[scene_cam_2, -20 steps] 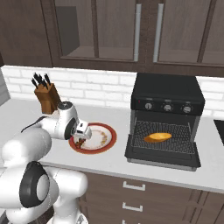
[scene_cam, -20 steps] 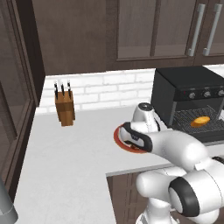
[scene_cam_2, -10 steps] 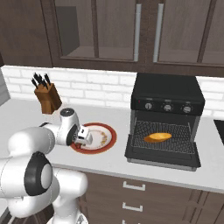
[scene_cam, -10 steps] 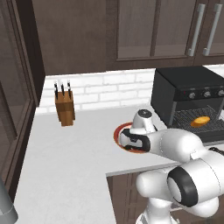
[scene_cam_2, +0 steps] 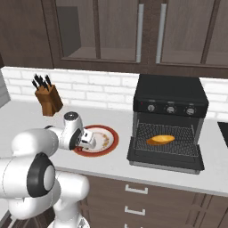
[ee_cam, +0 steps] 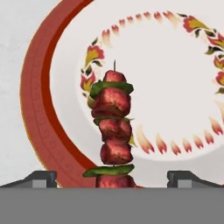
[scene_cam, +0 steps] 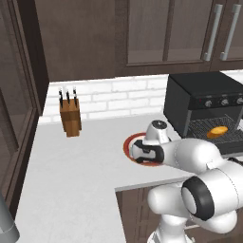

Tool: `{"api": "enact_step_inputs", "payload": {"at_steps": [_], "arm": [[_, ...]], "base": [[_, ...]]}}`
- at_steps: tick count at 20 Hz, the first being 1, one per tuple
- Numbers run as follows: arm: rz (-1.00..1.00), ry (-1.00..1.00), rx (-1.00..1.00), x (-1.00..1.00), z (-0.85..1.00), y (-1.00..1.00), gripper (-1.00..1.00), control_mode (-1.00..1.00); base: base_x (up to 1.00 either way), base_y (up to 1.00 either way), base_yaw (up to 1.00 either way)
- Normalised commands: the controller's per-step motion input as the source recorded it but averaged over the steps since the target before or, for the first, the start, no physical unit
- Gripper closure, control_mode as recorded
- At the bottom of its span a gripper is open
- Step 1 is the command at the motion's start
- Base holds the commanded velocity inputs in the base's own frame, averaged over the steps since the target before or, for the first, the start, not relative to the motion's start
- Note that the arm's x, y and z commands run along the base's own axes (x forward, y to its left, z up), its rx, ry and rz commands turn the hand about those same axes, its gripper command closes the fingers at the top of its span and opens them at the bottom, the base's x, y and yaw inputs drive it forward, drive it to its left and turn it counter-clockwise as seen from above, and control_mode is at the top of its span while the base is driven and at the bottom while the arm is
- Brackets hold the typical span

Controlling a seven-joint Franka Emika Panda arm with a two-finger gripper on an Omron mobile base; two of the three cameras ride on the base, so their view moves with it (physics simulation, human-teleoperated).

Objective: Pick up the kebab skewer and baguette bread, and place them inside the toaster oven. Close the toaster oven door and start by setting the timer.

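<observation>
1. The kebab skewer (ee_cam: 113,131) lies on the red-rimmed plate (ee_cam: 48,109), running from 6 o'clock up toward 12 in the hand view, its bare stick tip at the 12 o'clock end.
2. The gripper (ee_cam: 112,177) hangs low over the plate with its jaws spread wide and empty, one tip at 8 o'clock and one at 4 o'clock of the skewer's near end, well clear of the food.
3. The baguette bread (scene_cam_2: 160,140) already rests on the wire rack inside the toaster oven (scene_cam_2: 171,95), and the toaster oven door (scene_cam_2: 165,160) is folded down flat on the worktop (scene_cam_2: 116,167).
4. The skewer looks light and slim; the stick is probably stiff, the chunks softer and perhaps slippery.
5. Best hold, I judge: across the middle chunks, jaws closing from the sides, since the stick alone is thin and could twist or slip.
</observation>
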Motion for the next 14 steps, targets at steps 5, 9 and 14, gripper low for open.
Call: {"api": "enact_step_inputs", "payload": {"at_steps": [5, 9, 14], "arm": [[0.01, 0.00, 0.00, 0.06, -0.21, -0.01, -1.00, -1.00], [0.04, 0.00, 0.00, 0.03, -0.30, -0.01, -1.00, -1.00], [0.03, 0.00, 0.00, 0.03, -0.17, 0.00, 1.00, -1.00]], "base": [[0.00, 0.00, 0.00], [0.00, 0.00, 0.00], [0.00, 0.00, 0.00]]}}
